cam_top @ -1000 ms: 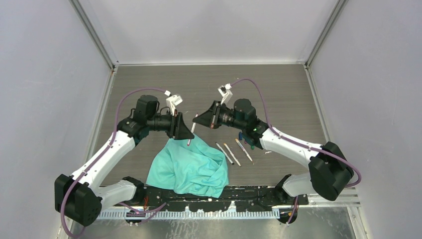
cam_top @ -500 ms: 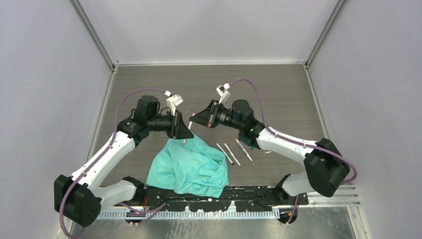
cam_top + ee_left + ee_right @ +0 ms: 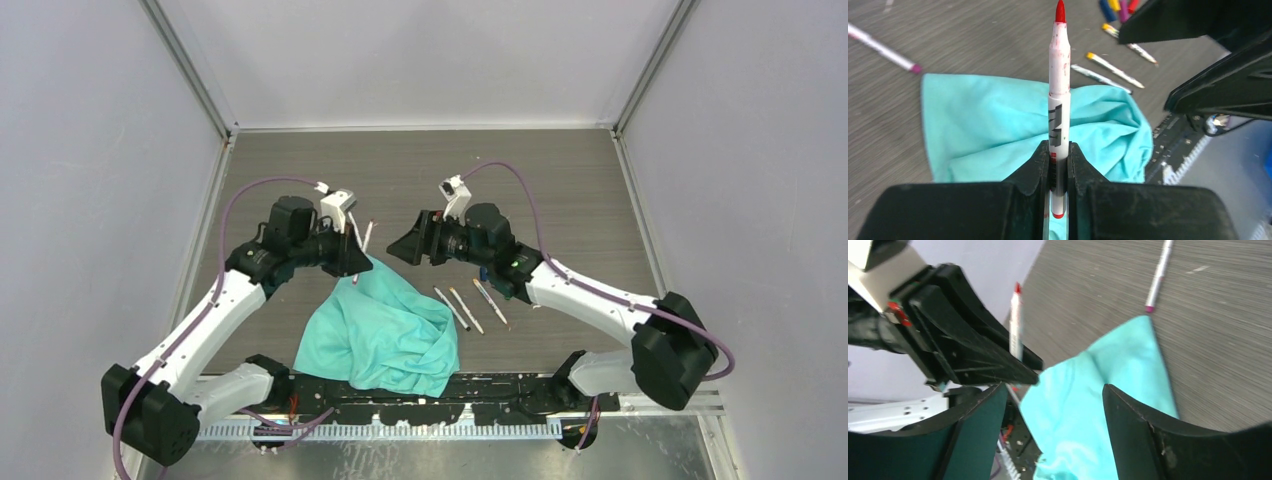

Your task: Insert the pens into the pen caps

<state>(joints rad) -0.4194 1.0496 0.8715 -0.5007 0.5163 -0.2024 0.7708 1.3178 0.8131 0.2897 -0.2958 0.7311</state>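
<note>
Over the far corner of the teal cloth (image 3: 385, 335), the left gripper (image 3: 1059, 150) clamps the red-tipped pen (image 3: 1059, 90) low on its barrel, tip outward. The right gripper (image 3: 1053, 395) faces it, fingers spread, nothing between them. Judgement: right needs the red cap (image 3: 1133, 5) in hand, then should meet the tip coaxially and push straight. The pen caps (image 3: 1120, 6) are cut off at the frame edge in the left wrist view and largely hidden by the right forearm from above.

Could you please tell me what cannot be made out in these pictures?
- Caps: cut off by the top edge and the right gripper in the left wrist view; mostly under the right arm from above, so uncountable.
- Red pen: lower barrel hidden inside the left gripper; blurred in the right wrist view.
- Whatever lies under the cloth: covered in every view.
</note>
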